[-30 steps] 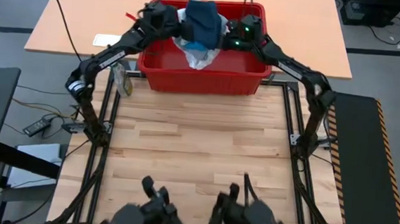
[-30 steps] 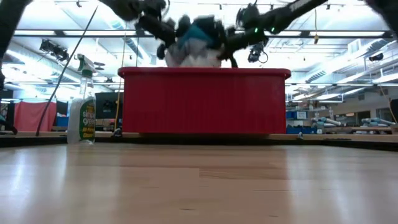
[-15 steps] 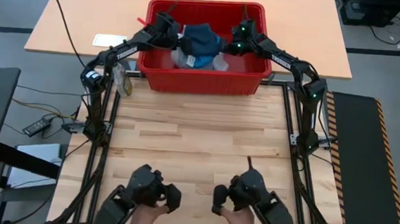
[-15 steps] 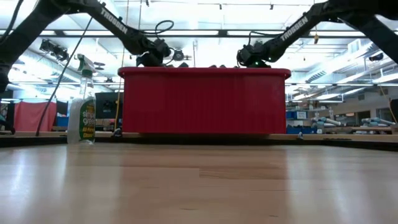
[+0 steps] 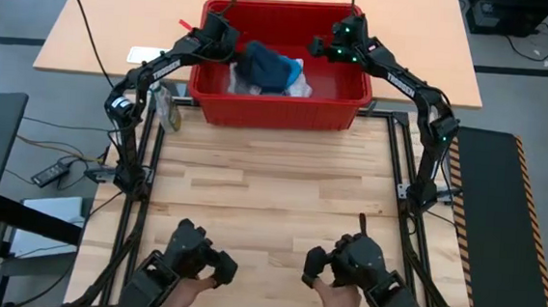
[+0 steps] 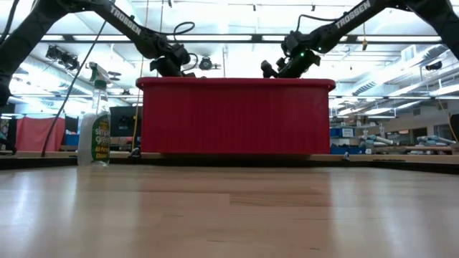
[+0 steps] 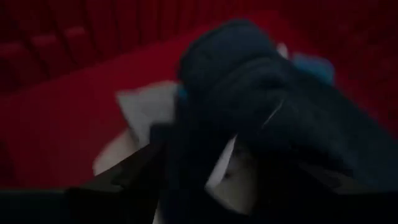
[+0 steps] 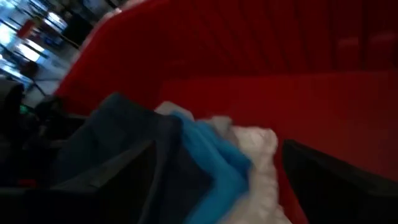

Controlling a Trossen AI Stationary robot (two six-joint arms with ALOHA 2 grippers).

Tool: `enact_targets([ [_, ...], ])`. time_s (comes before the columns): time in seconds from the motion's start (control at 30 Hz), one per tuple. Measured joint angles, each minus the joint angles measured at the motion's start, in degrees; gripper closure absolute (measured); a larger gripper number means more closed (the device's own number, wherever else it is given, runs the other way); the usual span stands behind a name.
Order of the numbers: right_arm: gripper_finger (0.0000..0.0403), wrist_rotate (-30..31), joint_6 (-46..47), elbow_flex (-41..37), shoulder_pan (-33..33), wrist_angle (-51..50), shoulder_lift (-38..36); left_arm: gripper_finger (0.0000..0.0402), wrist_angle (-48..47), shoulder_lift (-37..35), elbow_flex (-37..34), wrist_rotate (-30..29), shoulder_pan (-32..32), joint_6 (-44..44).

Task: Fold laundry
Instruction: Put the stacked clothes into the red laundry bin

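The laundry sits in a heap inside the red basket. A dark navy garment lies on top, a bright blue one beside it, and white cloth under them. My left gripper hovers open at the heap's left end, above the basket's left part. In the left wrist view its fingers straddle the navy cloth from close by. My right gripper stands open to the right of the heap, clear of it. Its wrist view shows the navy, blue and white cloth ahead.
The basket stands at the far edge of the wooden table. A green spray bottle stands by its left end. At the near edge a person's hands grip two dark handles.
Both grippers held the bundle up over the basket a second ago. They sank with it into the basket and let go, so the heap now lies on the basket floor. My right gripper has drawn back toward the basket's right side, and my left has dropped beside the heap.
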Motion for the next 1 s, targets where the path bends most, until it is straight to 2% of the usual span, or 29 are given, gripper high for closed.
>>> enact_targets([
  [0.17,0.0057,0.21,-0.98,-0.11,0.16,-2.15,-0.57,0.0138,-1.74,0.00,-0.02,0.02,-0.86,5.63],
  [0.3,0.0057,-3.83,-1.04,-0.11,1.13,-2.00,-0.75,0.0138,0.28,0.00,-0.03,-1.42,-0.84,3.74],
  [0.4,0.0057,-9.84,-1.55,-0.13,2.29,-1.95,-0.75,0.0138,-1.95,-0.30,1.74,-3.02,-0.40,3.52],
  [0.57,0.0057,-26.32,-3.92,-0.17,3.90,-1.57,-0.94,0.0138,-3.23,-1.98,5.36,-2.98,0.08,7.02],
  [0.67,0.0057,-31.23,-10.48,-0.26,5.71,-1.51,-2.68,0.0138,-3.43,-2.10,6.73,-3.03,0.18,9.47],
  [0.8,0.0057,-33.41,-22.47,-0.17,8.87,-1.47,-6.76,0.0138,-3.77,-3.20,8.15,-3.41,0.18,6.86],
  [0.93,0.0057,-33.43,-32.56,-0.13,11.98,-6.83,-8.91,0.0138,-5.35,-4.55,10.12,-3.27,-0.23,2.00],
  [1.0,0.0059,-35.26,-37.32,-0.15,13.43,-11.62,-9.44,0.0138,-6.30,-6.08,10.32,-0.13,-1.00,1.34],
])
